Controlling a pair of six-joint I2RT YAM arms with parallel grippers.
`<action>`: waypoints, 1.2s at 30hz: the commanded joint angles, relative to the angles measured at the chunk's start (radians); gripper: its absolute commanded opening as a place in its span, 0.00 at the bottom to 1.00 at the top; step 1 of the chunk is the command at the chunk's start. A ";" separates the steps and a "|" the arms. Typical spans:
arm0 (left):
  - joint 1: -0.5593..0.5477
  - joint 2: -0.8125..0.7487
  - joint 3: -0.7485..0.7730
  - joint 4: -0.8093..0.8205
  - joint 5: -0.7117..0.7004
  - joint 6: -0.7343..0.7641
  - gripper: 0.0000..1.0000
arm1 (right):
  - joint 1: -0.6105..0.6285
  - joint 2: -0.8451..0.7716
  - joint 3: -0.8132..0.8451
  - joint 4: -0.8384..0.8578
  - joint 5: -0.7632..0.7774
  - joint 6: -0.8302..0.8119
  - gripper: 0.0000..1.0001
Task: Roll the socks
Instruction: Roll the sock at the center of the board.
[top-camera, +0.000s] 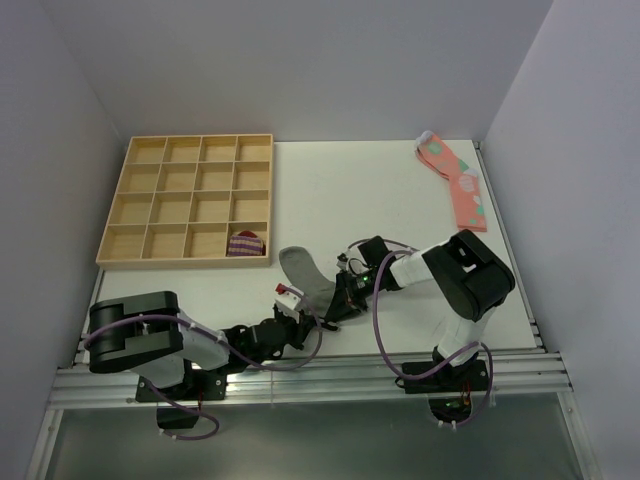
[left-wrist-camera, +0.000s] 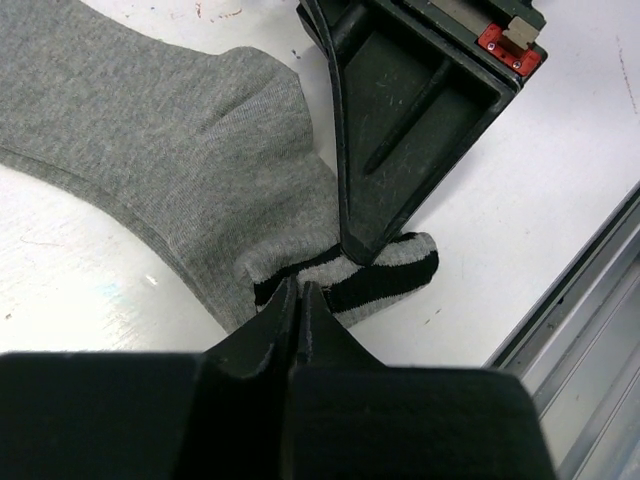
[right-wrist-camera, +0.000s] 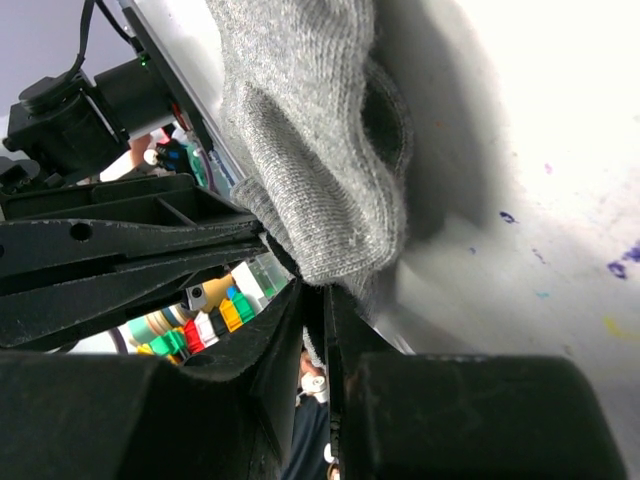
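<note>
The grey knitted ankle sock (top-camera: 305, 272) lies flat on the white tabletop (top-camera: 400, 200) between your two arms. Its toe end points toward the far side and its cuff toward the near edge. The knit is fine and soft. It is plain grey over the foot, with a rounded heel pocket and two dark stripes across the ribbed cuff, which is folded over on itself.

Your left tool (left-wrist-camera: 300, 292) is pinched fully together on the edge of the striped cuff. Your right tool (right-wrist-camera: 318, 300) is nearly closed, with a fold of grey knit caught between its black plastic fingers. In the left wrist view, the right tool's tip presses on the cuff just beside the left fingertips.

The cuff sits near the tabletop's near edge, where a ribbed metal rail (left-wrist-camera: 590, 330) runs alongside, so room is tight on that side. Bare white surface stretches beyond the toe and off to the right. A few small purple ink specks mark it near the sock.

A pale wooden tray (top-camera: 185, 262) divided into sixteen square compartments sits at the far left. Its near right corner is close to the sock's toe. A small purple-striped sock bundle (top-camera: 245, 243) rests in that corner compartment. Pink socks (top-camera: 460, 185) with green-white spots lie in the far right corner, well apart from the tools.
</note>
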 joint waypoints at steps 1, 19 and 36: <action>-0.008 0.034 -0.006 -0.027 0.045 -0.028 0.00 | -0.011 0.003 -0.018 -0.069 0.107 -0.001 0.20; 0.005 -0.017 0.014 -0.275 0.209 -0.269 0.00 | 0.001 -0.347 -0.080 -0.082 0.446 -0.088 0.37; 0.227 -0.073 0.091 -0.628 0.487 -0.409 0.00 | 0.179 -0.898 -0.397 0.216 0.710 -0.094 0.44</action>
